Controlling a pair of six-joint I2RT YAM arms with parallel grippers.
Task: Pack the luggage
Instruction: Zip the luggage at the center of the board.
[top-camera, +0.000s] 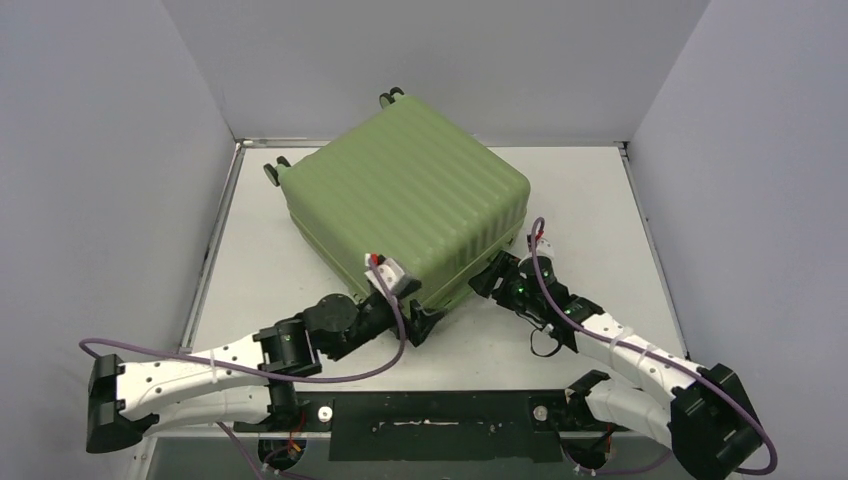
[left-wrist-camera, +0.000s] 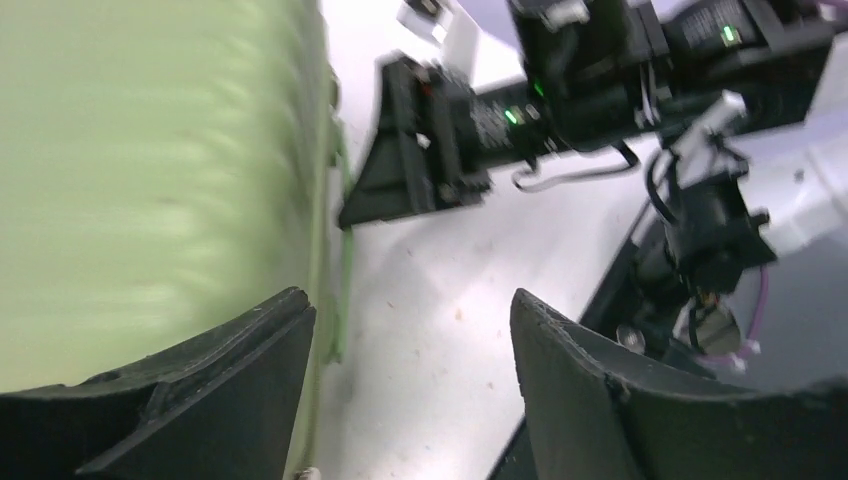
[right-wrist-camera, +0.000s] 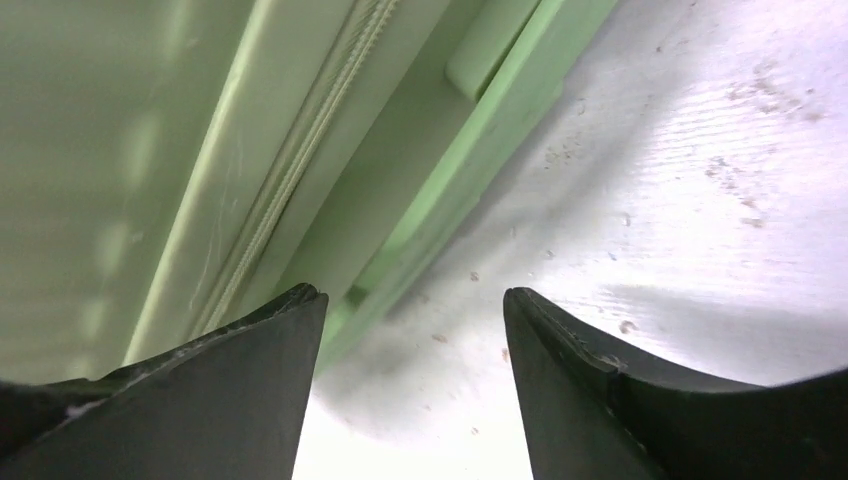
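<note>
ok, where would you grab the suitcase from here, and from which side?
Probably the carry handle beside the seam on its near side, approached low from the robot's side. The suitcase lies flat and closed. Its ribbed shell looks far too broad for the jaws, while that protruding handle is narrow and faces the robot.

Light-green luggage (right-wrist-camera: 150, 150) filling the left and top, a pale seam line running diagonally along its side, right tool (right-wrist-camera: 410, 300) at the bottom with black fingers (right-wrist-camera: 230, 400) spread apart, nothing between them, left finger just beside the shell's lower edge, white worktop (right-wrist-camera: 680, 200) with small specks at right.
</note>
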